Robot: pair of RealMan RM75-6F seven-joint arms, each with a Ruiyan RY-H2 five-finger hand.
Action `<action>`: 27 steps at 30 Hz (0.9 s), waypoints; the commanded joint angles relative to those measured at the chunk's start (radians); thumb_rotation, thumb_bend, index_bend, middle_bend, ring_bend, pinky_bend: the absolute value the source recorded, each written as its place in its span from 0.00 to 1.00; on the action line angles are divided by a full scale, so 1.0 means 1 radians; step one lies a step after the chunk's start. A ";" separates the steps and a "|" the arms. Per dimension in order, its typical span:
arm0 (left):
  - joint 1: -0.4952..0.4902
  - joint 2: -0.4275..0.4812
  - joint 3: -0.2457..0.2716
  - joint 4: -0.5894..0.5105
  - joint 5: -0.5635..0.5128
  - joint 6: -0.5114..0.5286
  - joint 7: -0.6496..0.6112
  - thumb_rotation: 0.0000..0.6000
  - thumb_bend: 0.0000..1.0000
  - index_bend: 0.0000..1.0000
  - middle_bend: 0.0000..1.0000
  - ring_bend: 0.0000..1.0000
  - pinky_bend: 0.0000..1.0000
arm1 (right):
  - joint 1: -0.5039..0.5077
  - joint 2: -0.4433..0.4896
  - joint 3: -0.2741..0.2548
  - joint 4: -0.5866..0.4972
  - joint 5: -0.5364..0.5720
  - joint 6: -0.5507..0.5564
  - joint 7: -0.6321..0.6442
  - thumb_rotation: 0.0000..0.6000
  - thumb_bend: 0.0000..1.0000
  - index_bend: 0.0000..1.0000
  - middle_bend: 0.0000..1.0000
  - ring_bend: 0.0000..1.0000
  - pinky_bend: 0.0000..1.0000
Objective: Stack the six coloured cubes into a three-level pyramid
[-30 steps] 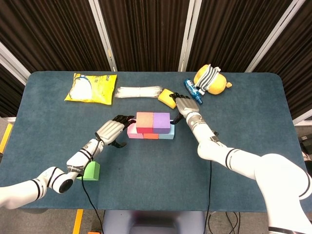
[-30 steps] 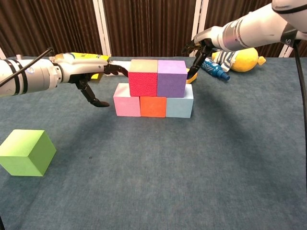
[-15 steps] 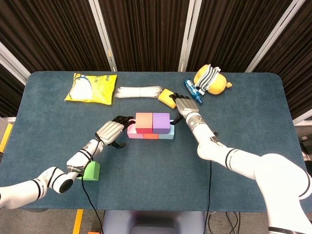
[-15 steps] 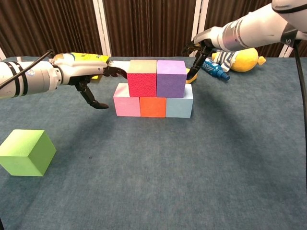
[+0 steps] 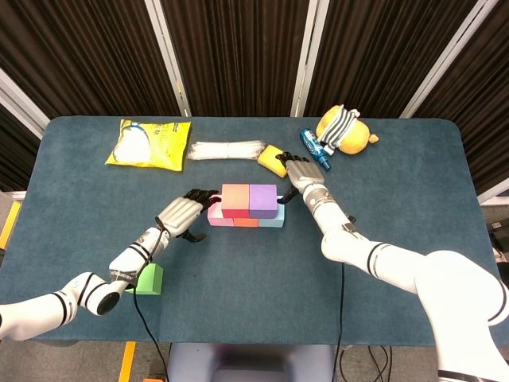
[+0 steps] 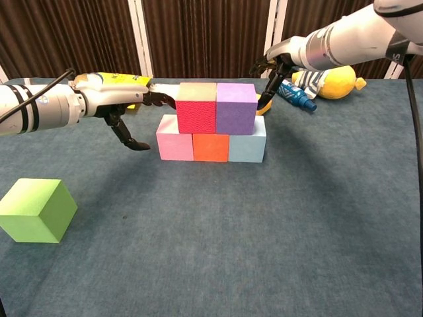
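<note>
5 matte, sharp-edged cubes stacked; red cube (image 6: 196,115) grainy-faced; green cube (image 6: 36,209) alone on felt-like counter (image 6: 264,231). Left hand (image 6: 122,105) fingers spread, holding nothing, tips at red cube. Right hand (image 6: 274,66) partly hidden behind purple cube (image 6: 236,107); fingers spread, holding nothing.

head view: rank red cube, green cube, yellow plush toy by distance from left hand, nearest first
1. red cube: beside the left hand, by its fingertips, second level of the stack.
2. green cube: near table edge, under the left forearm.
3. yellow plush toy: far right corner.

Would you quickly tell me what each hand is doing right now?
Left hand: holding nothing, fingertips against the red cube, fingers apart.
Right hand: holding nothing, fingers spread beside the purple cube.
</note>
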 commanded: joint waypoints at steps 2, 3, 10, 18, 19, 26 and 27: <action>-0.001 0.000 0.001 -0.003 -0.001 0.001 0.004 1.00 0.30 0.11 0.00 0.00 0.00 | 0.002 0.000 0.001 -0.002 0.005 0.001 -0.002 1.00 0.27 0.02 0.07 0.00 0.04; -0.002 0.000 0.001 -0.002 -0.003 0.001 0.007 1.00 0.30 0.11 0.00 0.00 0.00 | 0.003 0.000 -0.001 -0.002 0.007 0.002 -0.005 1.00 0.27 0.02 0.07 0.00 0.04; 0.008 0.005 -0.001 -0.004 -0.020 0.011 0.008 1.00 0.30 0.11 0.00 0.00 0.00 | -0.008 0.019 -0.011 -0.025 0.007 0.019 -0.014 1.00 0.27 0.02 0.07 0.00 0.04; 0.076 0.080 0.000 -0.096 -0.026 0.099 -0.009 1.00 0.31 0.11 0.00 0.00 0.00 | -0.105 0.204 0.009 -0.291 -0.162 0.133 0.027 1.00 0.27 0.03 0.07 0.00 0.06; 0.089 0.094 0.002 -0.112 -0.025 0.117 -0.007 1.00 0.31 0.11 0.00 0.00 0.00 | -0.124 0.237 0.012 -0.336 -0.192 0.148 0.038 1.00 0.27 0.03 0.07 0.00 0.07; 0.194 0.227 0.045 -0.258 0.005 0.226 0.006 1.00 0.30 0.14 0.00 0.00 0.00 | -0.283 0.427 0.010 -0.571 -0.417 0.257 0.111 1.00 0.27 0.04 0.07 0.00 0.09; 0.211 0.256 0.057 -0.288 0.014 0.239 0.012 1.00 0.30 0.14 0.00 0.00 0.00 | -0.307 0.447 0.008 -0.591 -0.448 0.265 0.125 1.00 0.27 0.04 0.07 0.00 0.09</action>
